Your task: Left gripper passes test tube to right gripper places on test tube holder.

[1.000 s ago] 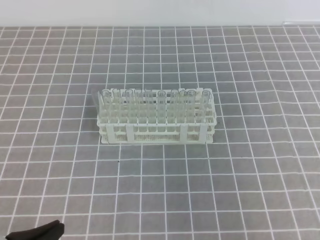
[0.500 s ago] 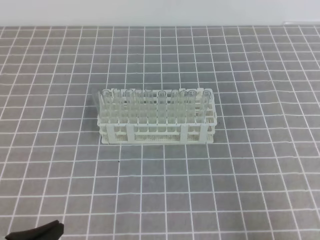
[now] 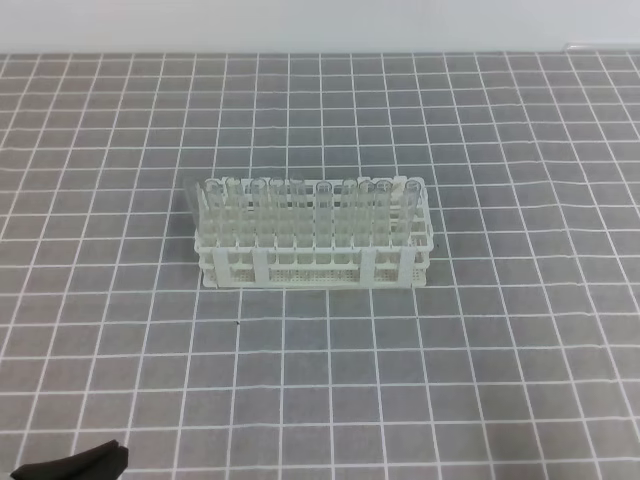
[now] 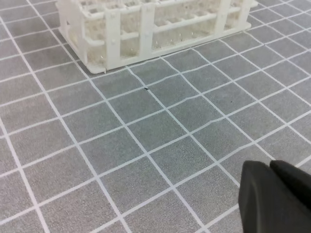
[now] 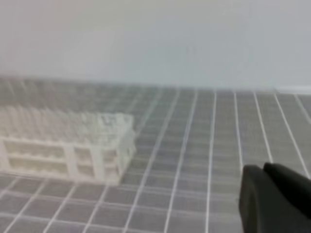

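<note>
Grey mat (image 3: 520, 330) with white grid lines, pale wall behind. Test tube holder (image 3: 315, 262) stands mid-mat, its back rows full of clear tubes; one test tube (image 3: 191, 196) leans just outside its left end, probably the one to pass. Left gripper (image 4: 272, 194) closed, empty, low near the front edge, well apart from it. Right gripper (image 5: 266, 194) closed, empty, off to the side. Judgement: nothing started; pickup, handover and placing all remain.

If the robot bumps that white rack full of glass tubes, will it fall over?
Probably not. The rack is long, low and sits flat on the mat, so it would likely slide rather than tip. It looks like light open plastic, so it may move easily. The tubes stand loose in their holes and might rattle.
</note>
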Controlling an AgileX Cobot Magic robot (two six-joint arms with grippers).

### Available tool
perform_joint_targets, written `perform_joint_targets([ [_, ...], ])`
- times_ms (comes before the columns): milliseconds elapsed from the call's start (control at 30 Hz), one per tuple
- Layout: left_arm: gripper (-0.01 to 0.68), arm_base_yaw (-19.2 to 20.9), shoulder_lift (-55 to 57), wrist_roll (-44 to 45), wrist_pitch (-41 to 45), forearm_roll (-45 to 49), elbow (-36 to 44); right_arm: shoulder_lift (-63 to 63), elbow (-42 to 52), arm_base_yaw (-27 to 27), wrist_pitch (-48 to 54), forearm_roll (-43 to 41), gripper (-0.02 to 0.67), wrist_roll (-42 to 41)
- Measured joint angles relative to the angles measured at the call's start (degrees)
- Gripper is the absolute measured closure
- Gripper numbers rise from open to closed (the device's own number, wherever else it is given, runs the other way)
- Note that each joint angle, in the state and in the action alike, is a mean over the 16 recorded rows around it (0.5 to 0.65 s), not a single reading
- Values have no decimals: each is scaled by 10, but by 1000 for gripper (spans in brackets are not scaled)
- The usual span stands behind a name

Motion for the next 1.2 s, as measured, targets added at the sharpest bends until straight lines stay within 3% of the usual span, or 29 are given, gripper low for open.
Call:
perform_joint_targets([
  [267, 673, 0, 1, 0, 0, 1, 2, 0, 30, 7, -21, -231, 662, 237],
  [367, 674, 0, 1, 0, 0, 1, 3, 0, 42, 7, -30, -277, 662, 282],
  [1200, 673, 0, 0, 0, 0, 0, 0, 0, 60, 7, -6, -280, 662, 219],
])
